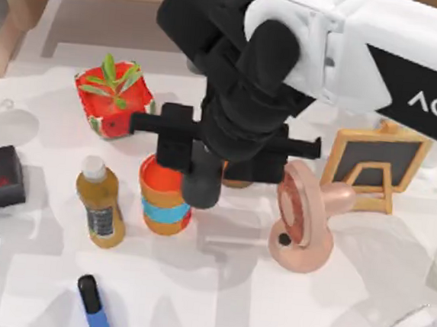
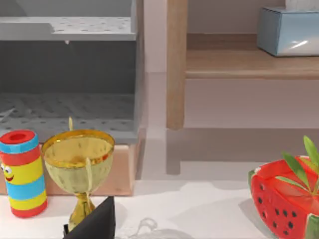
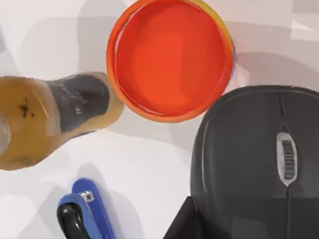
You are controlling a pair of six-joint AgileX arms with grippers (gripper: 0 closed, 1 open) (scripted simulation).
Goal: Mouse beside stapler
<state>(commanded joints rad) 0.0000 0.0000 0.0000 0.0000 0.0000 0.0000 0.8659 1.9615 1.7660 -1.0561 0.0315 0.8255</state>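
White letters "AGI", cut off at the picture's edge, stand on the black panel of the right arm [image 1: 409, 88]. The bottle [image 1: 101, 205] label beside the gripper is unreadable.

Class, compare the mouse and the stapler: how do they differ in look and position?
The mouse is dark grey, broad and rounded; the stapler is blue and black, long and narrow. The mouse is held up in the right hand above the orange cup; the stapler lies on the table near its front edge. Both are small desk items.
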